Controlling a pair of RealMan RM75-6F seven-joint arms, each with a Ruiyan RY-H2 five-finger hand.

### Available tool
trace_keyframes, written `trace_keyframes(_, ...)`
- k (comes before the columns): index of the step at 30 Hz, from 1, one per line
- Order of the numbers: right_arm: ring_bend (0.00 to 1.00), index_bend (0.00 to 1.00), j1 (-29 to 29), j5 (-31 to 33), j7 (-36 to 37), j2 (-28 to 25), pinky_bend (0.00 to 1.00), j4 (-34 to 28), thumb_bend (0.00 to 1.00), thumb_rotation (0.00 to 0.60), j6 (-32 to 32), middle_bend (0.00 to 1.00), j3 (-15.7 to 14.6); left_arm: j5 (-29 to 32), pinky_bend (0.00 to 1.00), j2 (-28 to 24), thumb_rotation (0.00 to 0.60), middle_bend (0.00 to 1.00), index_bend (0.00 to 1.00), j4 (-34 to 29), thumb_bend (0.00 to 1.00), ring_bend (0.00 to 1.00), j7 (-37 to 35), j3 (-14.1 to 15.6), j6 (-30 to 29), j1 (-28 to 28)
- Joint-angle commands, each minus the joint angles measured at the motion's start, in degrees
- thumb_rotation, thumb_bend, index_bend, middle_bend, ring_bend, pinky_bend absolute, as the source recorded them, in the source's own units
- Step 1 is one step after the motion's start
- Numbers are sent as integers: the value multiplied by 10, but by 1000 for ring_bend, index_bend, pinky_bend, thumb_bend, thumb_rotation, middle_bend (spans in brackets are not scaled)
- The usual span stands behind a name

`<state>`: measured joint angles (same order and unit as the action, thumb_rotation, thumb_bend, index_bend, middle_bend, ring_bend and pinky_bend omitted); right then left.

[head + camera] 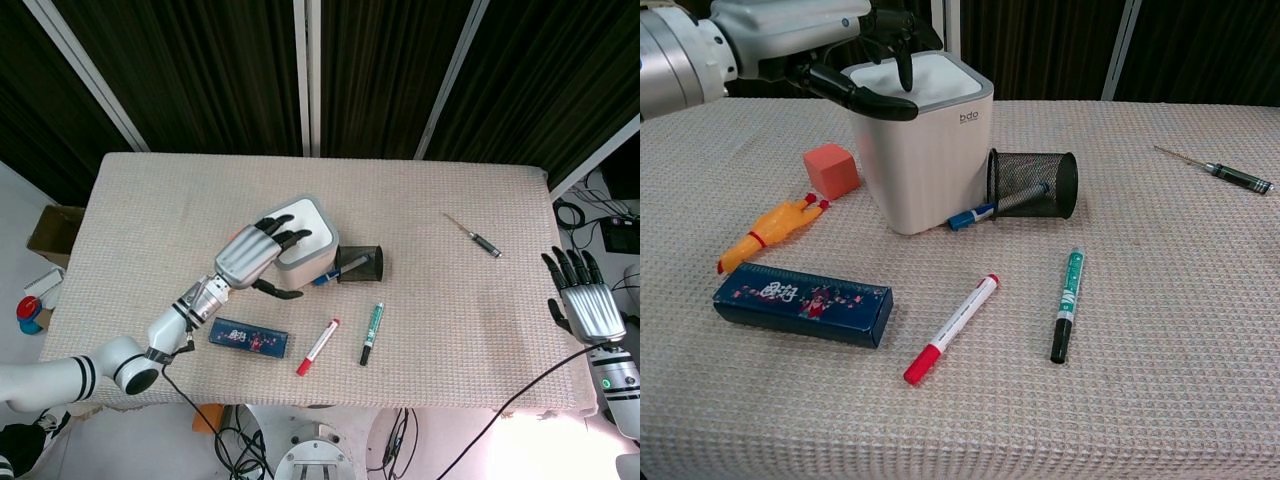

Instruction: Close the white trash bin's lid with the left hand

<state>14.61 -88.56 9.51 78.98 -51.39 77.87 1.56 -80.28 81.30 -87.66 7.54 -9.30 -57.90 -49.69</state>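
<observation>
Dark curtains back the table, where the bin (pixel 923 145) stands beside the mesh cup (pixel 1032 184), lid seemingly down under the left hand's (pixel 258 254) spread fingers; a sideways drag could tip it.

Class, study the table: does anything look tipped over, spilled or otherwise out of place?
Yes: the black mesh pen holder lies on its side beside the white trash bin, with a blue pen poking out of it. A red marker and green marker lie loose nearby.
</observation>
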Motion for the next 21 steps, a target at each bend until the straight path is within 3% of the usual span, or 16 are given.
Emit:
trace_keyframes(1, 0, 0, -3, 0, 1, -2, 0, -2, 395, 600, 7, 0, 2, -4, 254, -18, 159, 205, 156, -18, 28, 96, -1, -8, -31, 16)
trace_keyframes(4, 0, 0, -13, -6, -8, -3, 0, -1, 395, 600, 33, 0, 0, -12, 254, -46, 155, 190, 156, -42, 28, 96, 2, -2, -88, 56)
trace_keyframes(7, 0, 0, -34, -2, -24, -5, 0, -8, 384, 600, 53, 0, -3, -21, 254, -83, 153, 190, 156, -65, 28, 96, 27, 29, -157, 120)
trace_keyframes(10, 0, 0, -59, 15, -48, -16, 0, -29, 363, 600, 60, 0, -6, -14, 242, -120, 130, 172, 150, -82, 28, 77, 61, 84, -219, 204)
trace_keyframes(14, 0, 0, -96, 47, -58, -41, 0, -80, 348, 600, 66, 0, -4, -25, 229, -143, 28, 116, 137, -54, 28, 50, 50, 154, -296, 310)
trace_keyframes(18, 0, 0, -113, 68, -55, -59, 0, -106, 347, 600, 61, 0, 0, -33, 229, -141, 0, 100, 131, -19, 29, 48, 8, 177, -337, 369)
trace_keyframes(21, 0, 0, -117, 76, -65, -66, 0, -122, 348, 600, 56, 0, 3, -39, 229, -139, 0, 92, 117, -1, 29, 48, -9, 173, -342, 382)
